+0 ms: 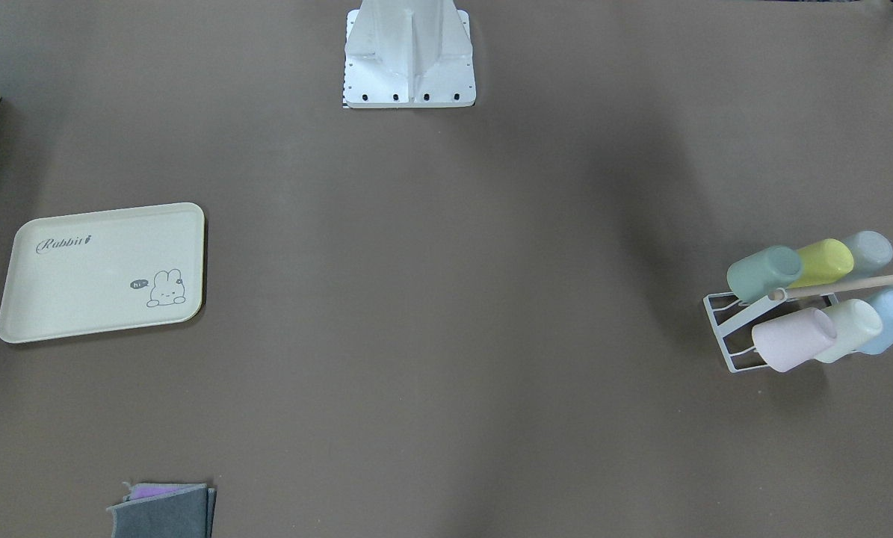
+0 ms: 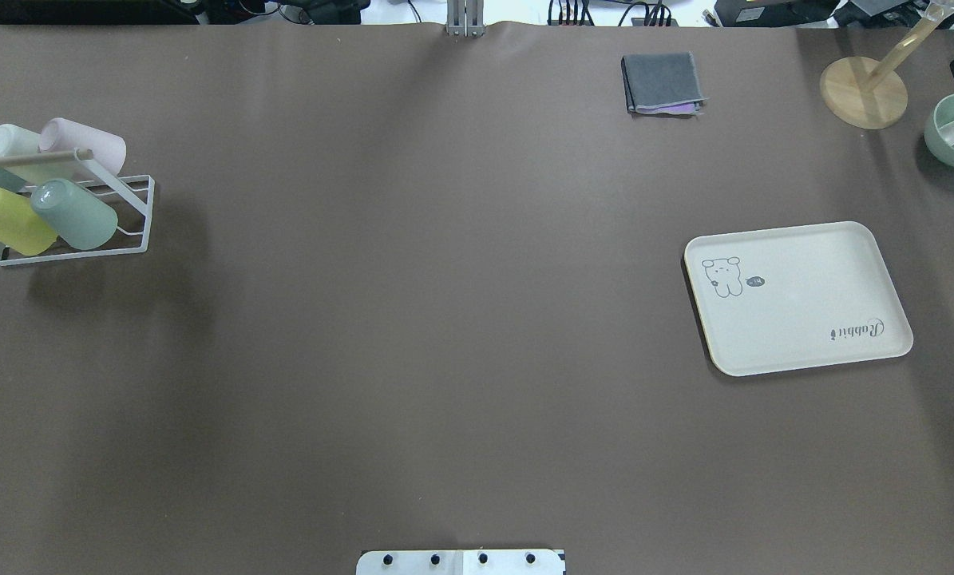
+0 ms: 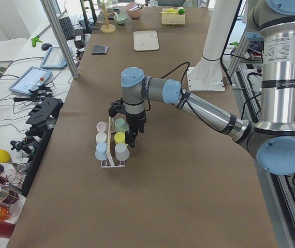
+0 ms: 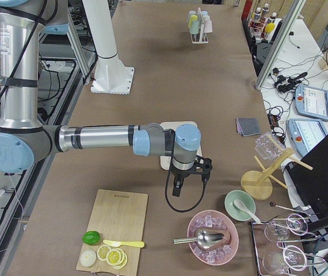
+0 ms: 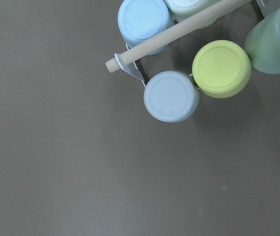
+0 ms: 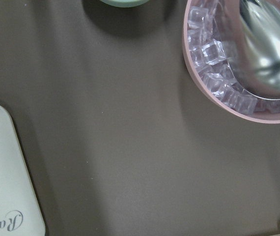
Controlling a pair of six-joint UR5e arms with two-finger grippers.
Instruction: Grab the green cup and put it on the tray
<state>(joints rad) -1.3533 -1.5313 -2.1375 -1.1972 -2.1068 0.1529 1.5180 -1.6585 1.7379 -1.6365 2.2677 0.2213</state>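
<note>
Closest to us, under the left wrist camera, are round cup bottoms: a grey-blue cup point(image 5: 171, 96), a yellow cup point(image 5: 222, 69) and, at the edge, the green cup point(image 5: 273, 42). They all sit on a white wire rack point(image 2: 77, 255) with a wooden rod point(image 5: 179, 33) along its top.

We see a wide table point(image 2: 445, 319) with a plain brown cover, dull and smooth. Beside it stand benches with tablets and cables.

Well apart from the rack, toward the other end, the tray point(image 1: 80, 299) lies flat, with a bunny on it. A folded grey cloth point(image 1: 164, 512) lies near the table's edge. At that end too are a pink bowl point(image 4: 212, 262) of ice with a shiny scoop, and a cutting board point(image 4: 115, 218).

We find the green cup at the rack's end nearer the table's middle, in the row on the robot's side. The yellow cup is just beside it, and a pink cup point(image 2: 85, 144) sits across the rod. The green cup is mouth down and bottom up, so its long side runs up and down, leaning a bit.

The left gripper point(image 3: 129, 139) hangs over the rack. The right gripper point(image 4: 178, 188) hangs near the tray. Their fingers are wide open.
</note>
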